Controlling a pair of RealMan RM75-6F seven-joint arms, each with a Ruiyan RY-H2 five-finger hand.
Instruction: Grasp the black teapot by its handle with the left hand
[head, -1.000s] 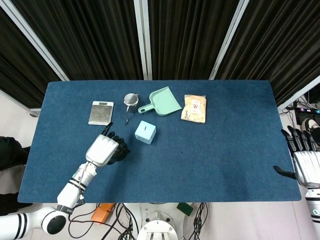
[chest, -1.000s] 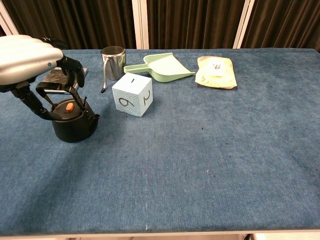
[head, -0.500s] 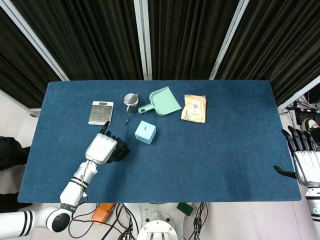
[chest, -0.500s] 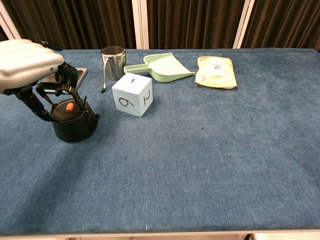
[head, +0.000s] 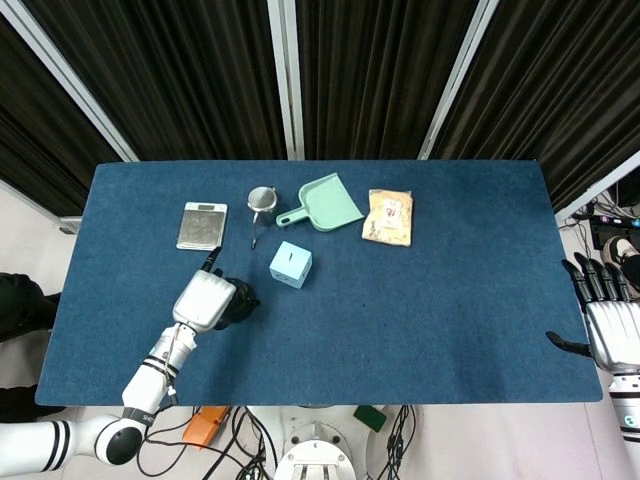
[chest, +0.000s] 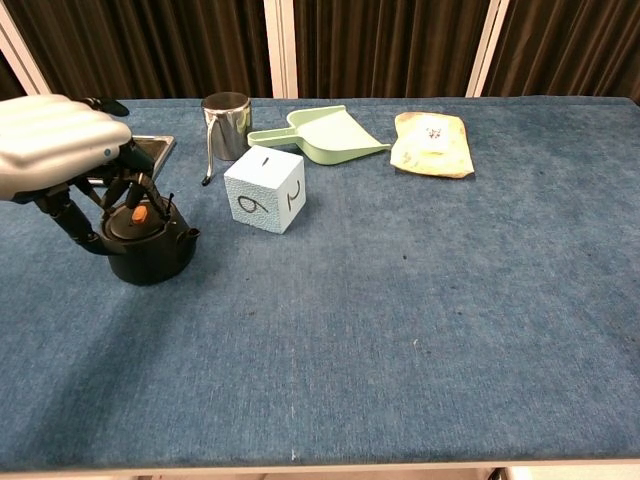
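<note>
- Chest view, left edge: left hand (chest: 55, 150) sits over the black teapot (chest: 148, 240), fingers (chest: 128, 185) curled around its handle (chest: 105, 190).
- Grasp step looks nearly complete; next, tighten the grip.
- Right hand (head: 608, 320) idles with fingers spread.

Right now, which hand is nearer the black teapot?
Left. The left hand sits right over the black teapot, fingers around its handle; the right hand hangs off the table's far right edge.

The head view looks steeply down over the whole blue surface (head: 450, 300); the chest view sits low and near, facing across it (chest: 420, 330) toward the curtains
</note>
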